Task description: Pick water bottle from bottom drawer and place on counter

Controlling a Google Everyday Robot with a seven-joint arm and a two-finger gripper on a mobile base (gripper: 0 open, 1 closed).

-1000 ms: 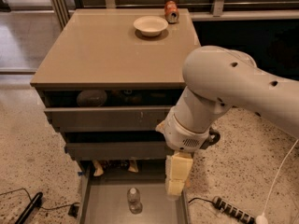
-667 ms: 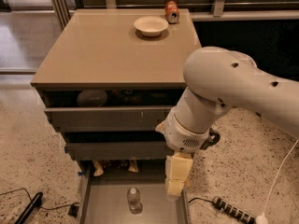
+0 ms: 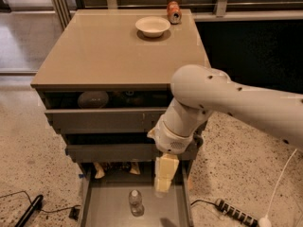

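Note:
The water bottle (image 3: 136, 202), small and clear with a white cap, stands upright on the flat grey floor of the open bottom drawer (image 3: 106, 209). My gripper (image 3: 163, 178) hangs from the white arm above the drawer, just right of the bottle and slightly higher, not touching it. The beige counter (image 3: 109, 51) tops the grey cabinet above.
A white bowl (image 3: 152, 26) and an orange soda can (image 3: 173, 12) sit at the counter's back edge. The two upper drawers are partly open. Snack bags (image 3: 101, 170) lie at the bottom drawer's back. A power strip (image 3: 236, 213) and cables lie on the floor.
The arm and gripper have shifted a little to the left, closer to the bottle. The bottle has not moved.

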